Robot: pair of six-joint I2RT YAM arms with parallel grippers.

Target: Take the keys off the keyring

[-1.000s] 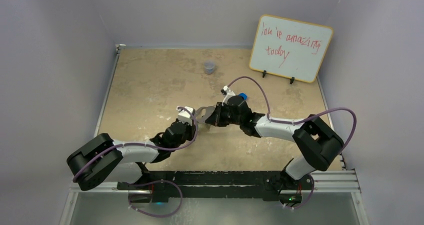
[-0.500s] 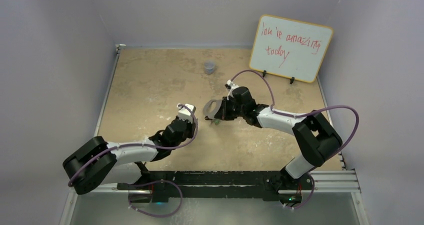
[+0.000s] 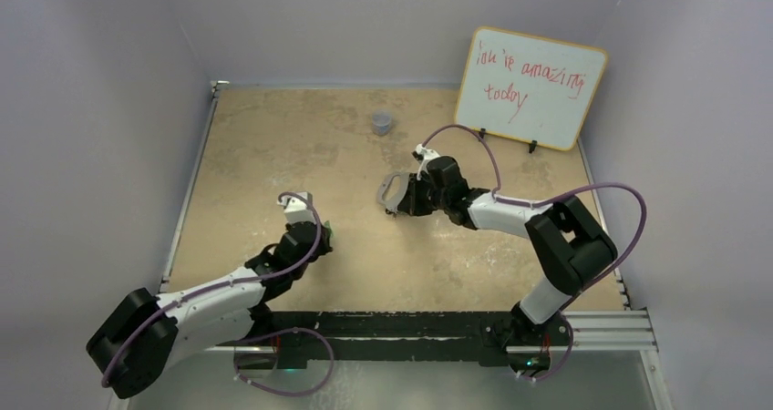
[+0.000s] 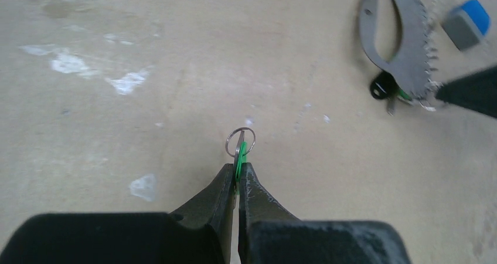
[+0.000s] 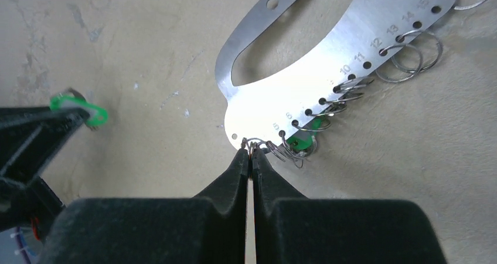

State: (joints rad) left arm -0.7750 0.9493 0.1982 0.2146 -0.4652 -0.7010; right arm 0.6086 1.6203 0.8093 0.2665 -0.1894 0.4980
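The keyring [image 3: 392, 189] is a flat silver plate with numbered holes and small wire rings [image 5: 351, 47]. It lies on the table mid-right and also shows in the left wrist view [image 4: 413, 58]. My right gripper [image 5: 250, 152] [image 3: 402, 200] is shut on a small wire ring at the plate's edge. A green key [image 5: 305, 139] and a dark-headed key [image 4: 384, 88] still hang from the plate. My left gripper [image 4: 238, 165] [image 3: 319, 238] is shut on one green-headed key [image 4: 240, 156] with its own small ring. It holds that key well away from the plate, nearer and to the left.
A small grey cup [image 3: 382, 121] stands at the back. A whiteboard [image 3: 529, 87] leans at the back right. A small blue block [image 4: 466, 23] lies just beyond the keyring. Walls close in the table on three sides.
My left gripper has pulled back toward the near left with the green key, away from the keyring. My right gripper has shifted the keyring slightly farther back.
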